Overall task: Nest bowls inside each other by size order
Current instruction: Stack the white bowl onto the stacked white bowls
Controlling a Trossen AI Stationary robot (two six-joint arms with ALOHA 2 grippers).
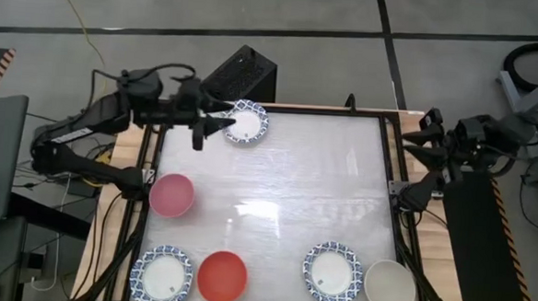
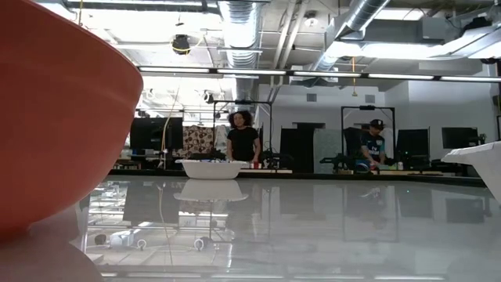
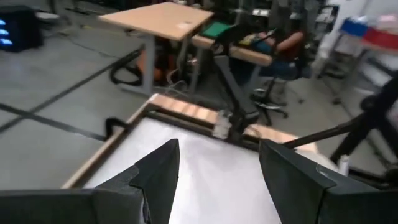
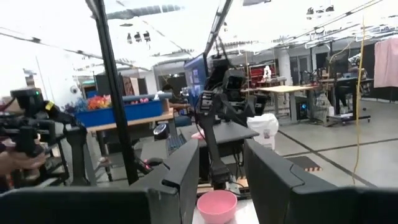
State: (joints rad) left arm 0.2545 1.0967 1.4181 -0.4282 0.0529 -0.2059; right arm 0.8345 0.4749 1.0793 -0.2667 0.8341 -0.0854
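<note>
- Now, all six visible bowls sit upright and apart, each empty.
- Left: pink bowl (image 1: pixel 172 194) mid-left; patterned bowl (image 1: pixel 162 276) near-left, red bowl (image 1: pixel 222 276) just right of it.
- Left gripper (image 1: pixel 225 114) reaches level over the far-left patterned bowl (image 1: pixel 245 123), fingers wide apart, holding nothing.
- Right: patterned bowl (image 1: pixel 333 271) and cream bowl (image 1: pixel 389 286) near-right.
- Right gripper (image 1: pixel 412 140) waits off the table's (image 1: pixel 295 184) far-right edge, fingers parted, empty.
</note>
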